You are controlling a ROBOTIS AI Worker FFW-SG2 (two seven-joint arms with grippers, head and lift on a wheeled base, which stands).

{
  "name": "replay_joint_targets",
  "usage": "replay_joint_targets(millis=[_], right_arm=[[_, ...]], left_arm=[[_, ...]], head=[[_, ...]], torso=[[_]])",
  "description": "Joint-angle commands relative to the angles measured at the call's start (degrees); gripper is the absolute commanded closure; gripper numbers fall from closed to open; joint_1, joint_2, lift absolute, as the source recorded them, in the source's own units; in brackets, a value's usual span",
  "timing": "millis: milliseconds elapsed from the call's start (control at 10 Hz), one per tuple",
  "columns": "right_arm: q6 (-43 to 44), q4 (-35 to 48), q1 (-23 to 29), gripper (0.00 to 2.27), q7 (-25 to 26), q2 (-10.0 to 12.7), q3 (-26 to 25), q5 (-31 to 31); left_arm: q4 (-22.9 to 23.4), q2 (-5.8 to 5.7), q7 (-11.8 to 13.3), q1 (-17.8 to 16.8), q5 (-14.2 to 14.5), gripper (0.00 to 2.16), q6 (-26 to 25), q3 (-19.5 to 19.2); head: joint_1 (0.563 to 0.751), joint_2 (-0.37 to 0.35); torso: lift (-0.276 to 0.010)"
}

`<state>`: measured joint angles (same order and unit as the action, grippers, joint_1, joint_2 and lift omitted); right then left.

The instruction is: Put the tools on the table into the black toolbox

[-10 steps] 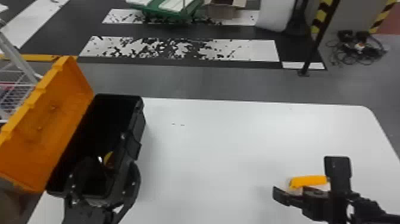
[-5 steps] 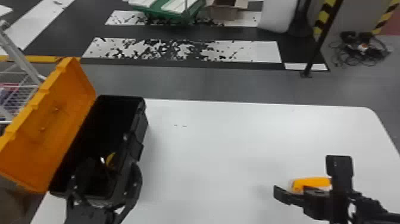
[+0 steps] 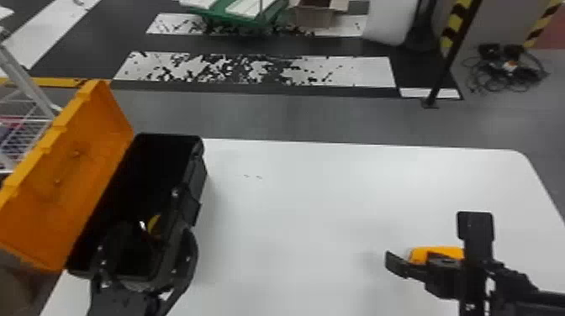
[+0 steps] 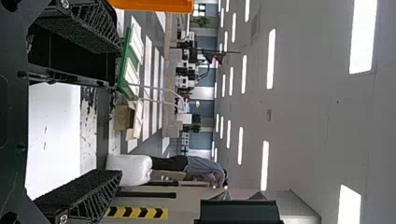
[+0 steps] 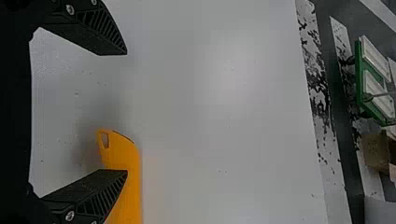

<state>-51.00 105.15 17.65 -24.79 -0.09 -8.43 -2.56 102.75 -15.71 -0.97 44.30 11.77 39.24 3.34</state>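
Note:
The black toolbox (image 3: 195, 168) stands at the table's left with its orange lid (image 3: 67, 176) swung back; a small yellow item (image 3: 154, 227) is inside. Over its near end is my left gripper (image 3: 153, 233), fingers apart. In the left wrist view the left gripper (image 4: 117, 111) has a wide gap between its fingers. At the table's right lies an orange tool (image 3: 437, 253), partly hidden by my right gripper (image 3: 433, 237). In the right wrist view the right gripper (image 5: 126, 112) is open; one finger overlaps the orange tool (image 5: 126, 163), whose slotted end shows between the fingers.
The white table (image 3: 294, 210) stretches between the toolbox and the orange tool. A wire rack (image 3: 25, 134) stands behind the lid at the left. Beyond the far edge are a green cart (image 3: 239, 14), a cardboard box (image 3: 315, 14) and a black pole (image 3: 450, 63).
My right gripper has shifted slightly toward the far side of the table, still beside the orange tool. The left gripper stays nearly in place at the toolbox.

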Motion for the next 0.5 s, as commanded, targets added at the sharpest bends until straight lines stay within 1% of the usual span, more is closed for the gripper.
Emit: replay_joint_targets(millis=[0, 200, 300, 400], right_arm=[[0.4, -0.7, -0.3, 0.11, 0.0, 0.1, 0.0, 0.2], [0.6, -0.3, 0.8, 0.11, -0.1, 0.1, 0.1, 0.6], [-1.3, -0.1, 0.9, 0.11, -0.3, 0.1, 0.1, 0.6], [-1.0, -0.6, 0.4, 0.11, -0.2, 0.1, 0.0, 0.6]], left_arm=[[0.0, -0.02, 0.0, 0.0, 0.1, 0.07, 0.0, 0.1], [-0.1, -0.02, 0.0, -0.1, 0.1, 0.07, 0.0, 0.1], [-0.1, -0.02, 0.0, -0.2, 0.1, 0.07, 0.0, 0.1], [-0.1, -0.02, 0.0, -0.2, 0.1, 0.07, 0.0, 0.1]], head=[[0.695, 0.048], [0.695, 0.05], [0.695, 0.051], [0.695, 0.055]], torso=[[-0.039], [-0.039], [-0.039], [-0.039]])
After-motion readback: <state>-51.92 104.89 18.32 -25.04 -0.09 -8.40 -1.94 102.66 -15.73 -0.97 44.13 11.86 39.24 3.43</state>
